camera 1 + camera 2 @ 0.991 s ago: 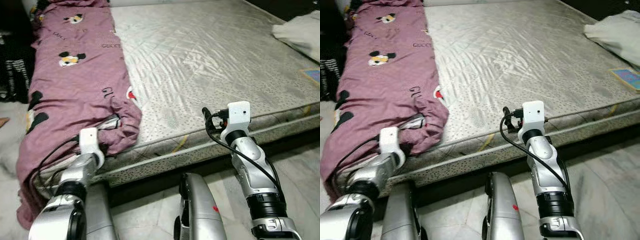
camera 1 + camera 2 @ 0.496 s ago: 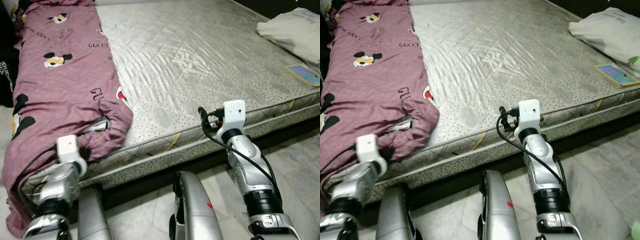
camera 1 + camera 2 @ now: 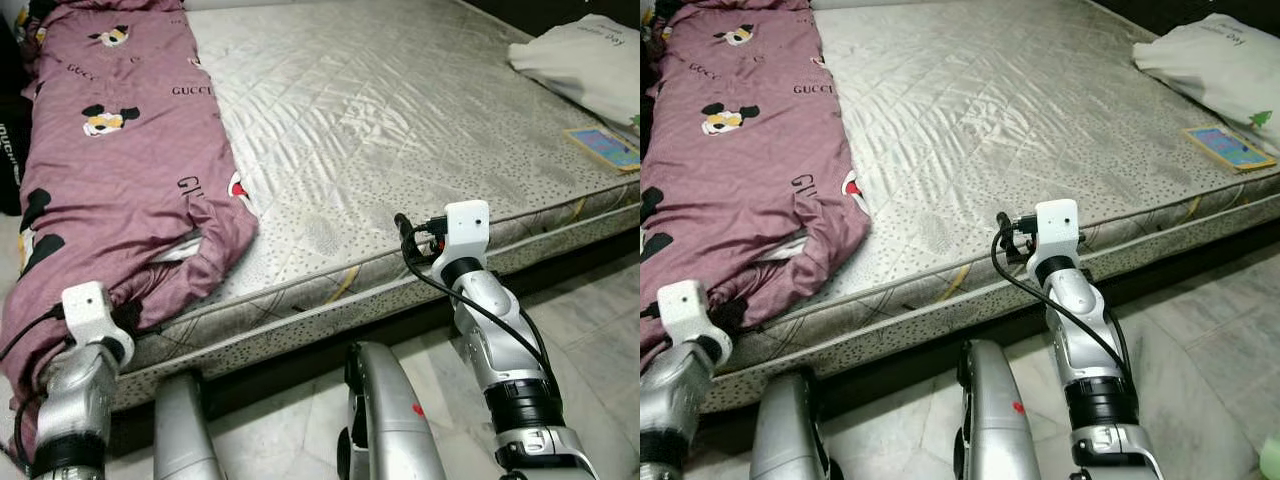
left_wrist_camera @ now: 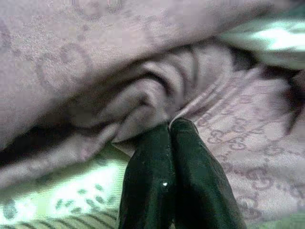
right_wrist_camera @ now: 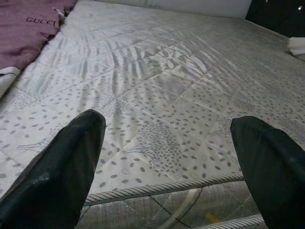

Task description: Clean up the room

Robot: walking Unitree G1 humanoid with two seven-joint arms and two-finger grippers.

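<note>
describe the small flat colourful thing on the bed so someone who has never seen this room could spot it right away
Start at the large bare grey quilted mattress and go to its right edge, opposite the long mauve cartoon-print duvet on the left. There, just in front of a rumpled white cloth bag, lies a small flat rectangular book with a blue cover with a yellow border. It is the one bright, stiff thing among soft fabrics.

Mauve cartoon-print blanket (image 3: 110,170) on a grey, speckled quilted mattress (image 3: 400,130).

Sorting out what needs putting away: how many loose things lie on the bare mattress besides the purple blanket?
2: a white bag at the far right corner, and a small flat book just in front of it. Others may lie beyond the frame.
</note>
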